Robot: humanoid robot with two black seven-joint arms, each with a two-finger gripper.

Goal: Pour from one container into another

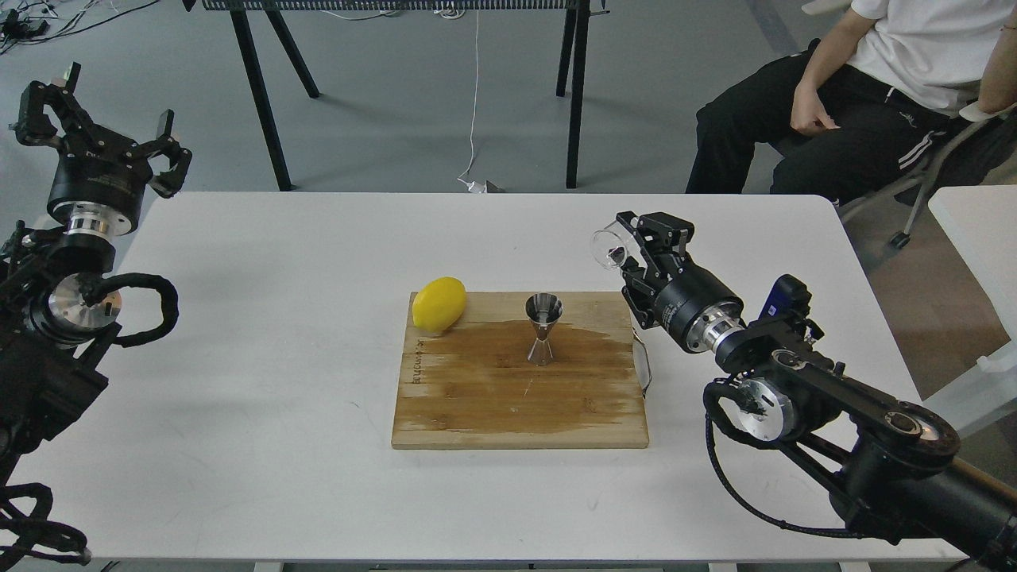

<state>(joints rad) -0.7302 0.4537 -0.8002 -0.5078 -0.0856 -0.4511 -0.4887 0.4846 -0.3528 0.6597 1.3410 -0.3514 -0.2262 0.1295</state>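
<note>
The steel jigger (543, 327) stands upright near the middle of the wooden cutting board (520, 397). My right gripper (636, 238) is shut on the clear glass cup (610, 245), holding it tilted above the white table, behind the board's back right corner and well clear of the jigger. My left gripper (99, 119) is raised at the far left, beyond the table's left edge, open and holding nothing.
A yellow lemon (438, 303) lies on the board's back left corner. The white table (278, 397) carries the board. A seated person (874, 87) is at the back right, and black table legs (262, 95) stand behind.
</note>
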